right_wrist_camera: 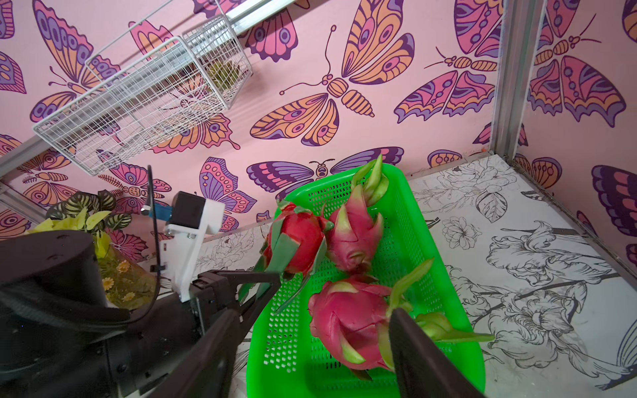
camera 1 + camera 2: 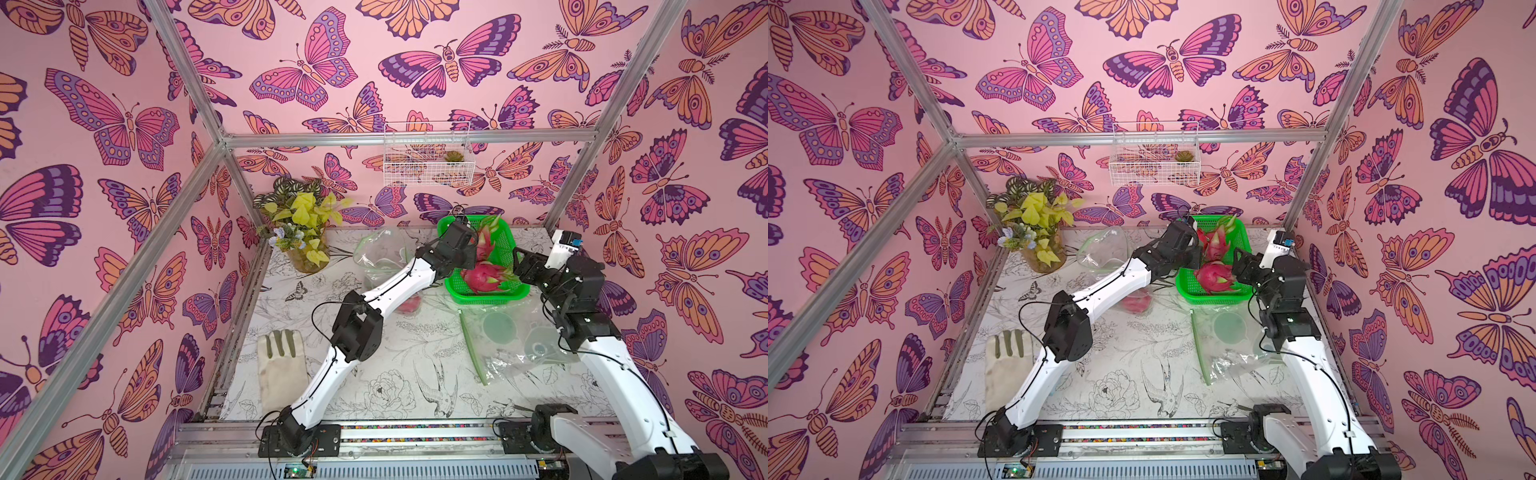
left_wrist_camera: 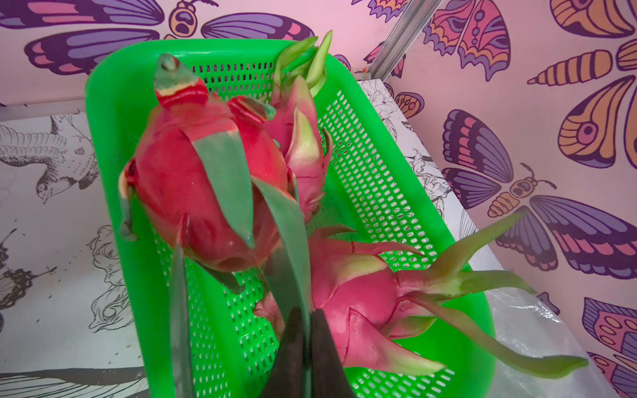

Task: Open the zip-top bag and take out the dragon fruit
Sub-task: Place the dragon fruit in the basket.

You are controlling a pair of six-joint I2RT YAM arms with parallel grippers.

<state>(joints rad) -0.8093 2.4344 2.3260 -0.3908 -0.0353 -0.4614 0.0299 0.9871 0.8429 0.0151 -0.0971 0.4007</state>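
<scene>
A green basket (image 2: 457, 286) at the back right holds two pink dragon fruit, one near (image 2: 484, 276) (image 3: 362, 303) and one far (image 3: 303, 148). My left gripper (image 3: 306, 315) (image 2: 471, 247) is shut on a long green scale of a redder dragon fruit (image 3: 206, 179), which hangs over the basket's left side. The right gripper (image 1: 317, 313) (image 2: 517, 259) stands open above and to the right of the near fruit (image 1: 348, 320). A flat zip-top bag (image 2: 498, 336) with a green zip strip lies in front of the basket. Something red (image 2: 409, 305) shows inside clear plastic under my left forearm.
Another clear bag (image 2: 380, 249) stands puffed open left of the basket. A potted plant (image 2: 301, 232) is at the back left, a cream glove (image 2: 280, 365) at the front left. A white wire basket (image 2: 428, 153) hangs on the back wall.
</scene>
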